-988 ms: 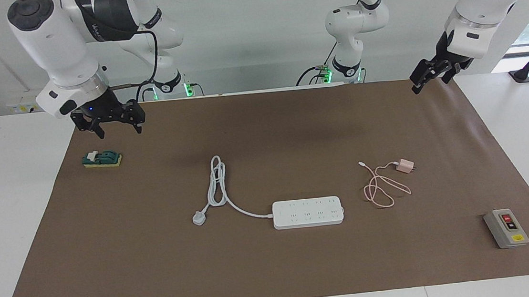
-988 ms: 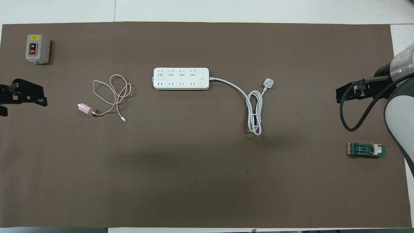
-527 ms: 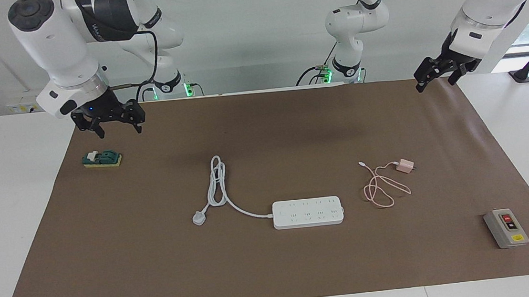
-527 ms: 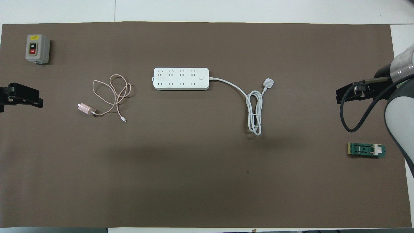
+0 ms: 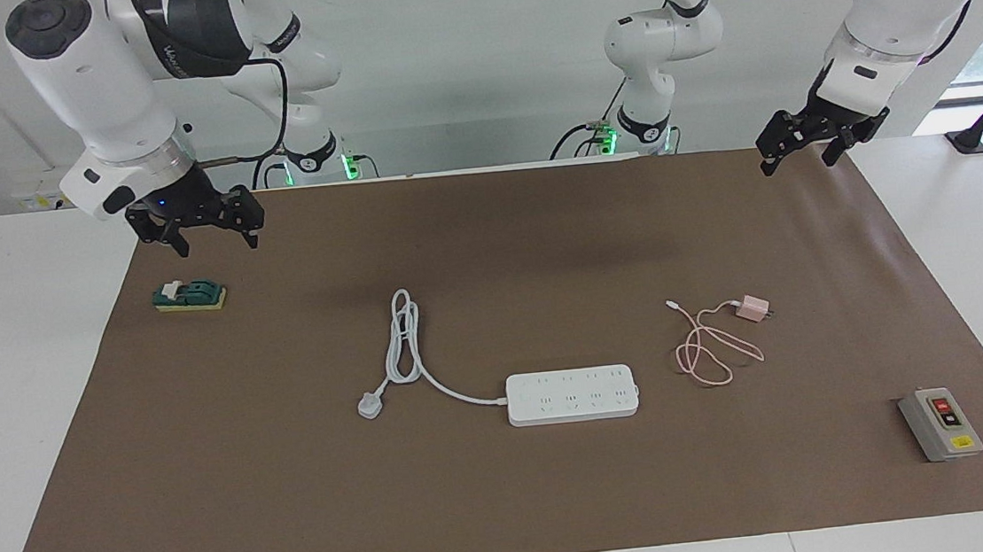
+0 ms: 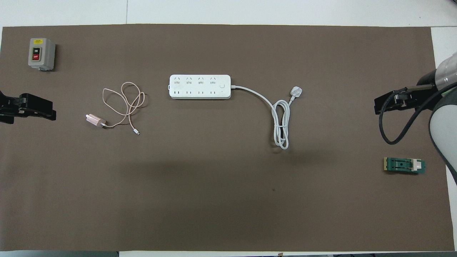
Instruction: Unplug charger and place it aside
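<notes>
Left end effector (image 5: pixel 791 146) — spread open, holding nothing — hangs well apart from the charger (image 5: pixel 753 308).

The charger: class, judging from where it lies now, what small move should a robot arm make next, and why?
Probably none beyond the arms resting. The charger already lies unplugged on the brown mat, apart from the power strip, toward the left arm's end. The left gripper and right gripper hang high, holding nothing.

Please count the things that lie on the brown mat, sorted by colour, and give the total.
White: 1, the power strip
Pink: 1, the charger
Grey: 1, the button box
Green: 1, the small switch block
Total: 4
</notes>
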Tool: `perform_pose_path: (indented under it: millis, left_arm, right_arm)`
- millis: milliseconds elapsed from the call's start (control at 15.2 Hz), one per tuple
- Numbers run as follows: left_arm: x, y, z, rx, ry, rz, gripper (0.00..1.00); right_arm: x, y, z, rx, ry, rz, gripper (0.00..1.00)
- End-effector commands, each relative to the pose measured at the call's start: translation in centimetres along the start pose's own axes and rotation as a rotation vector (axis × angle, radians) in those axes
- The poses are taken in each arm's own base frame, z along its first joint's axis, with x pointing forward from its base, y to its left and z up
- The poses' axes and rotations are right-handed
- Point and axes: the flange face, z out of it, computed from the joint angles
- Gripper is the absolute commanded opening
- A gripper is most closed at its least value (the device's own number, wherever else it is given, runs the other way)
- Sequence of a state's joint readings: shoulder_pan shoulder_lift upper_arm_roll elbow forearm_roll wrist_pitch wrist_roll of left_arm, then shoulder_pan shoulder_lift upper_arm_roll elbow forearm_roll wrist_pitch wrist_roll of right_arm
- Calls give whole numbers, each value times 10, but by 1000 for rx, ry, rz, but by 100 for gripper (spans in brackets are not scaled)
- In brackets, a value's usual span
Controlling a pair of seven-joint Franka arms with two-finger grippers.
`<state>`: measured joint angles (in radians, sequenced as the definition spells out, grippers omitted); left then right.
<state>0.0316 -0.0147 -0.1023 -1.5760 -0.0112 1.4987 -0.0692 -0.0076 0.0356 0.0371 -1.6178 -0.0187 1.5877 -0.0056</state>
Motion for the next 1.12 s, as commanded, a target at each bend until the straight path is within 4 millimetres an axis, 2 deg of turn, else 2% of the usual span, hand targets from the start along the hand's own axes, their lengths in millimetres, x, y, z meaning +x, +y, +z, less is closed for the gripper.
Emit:
perform_pose_path:
  millis: [0, 66, 1054]
  left_arm:
    - [-3, 6, -2, -24, -8, 17, 100]
    - [-4, 16, -2, -23, -7, 36, 100]
    - [5, 5, 8, -23, -17, 17, 100]
  right_arm:
    - [-6, 6, 0, -9, 13, -5, 100]
    - [-6, 8, 0, -9, 12, 1, 100]
    - [-7, 8, 0, -9, 10, 2, 100]
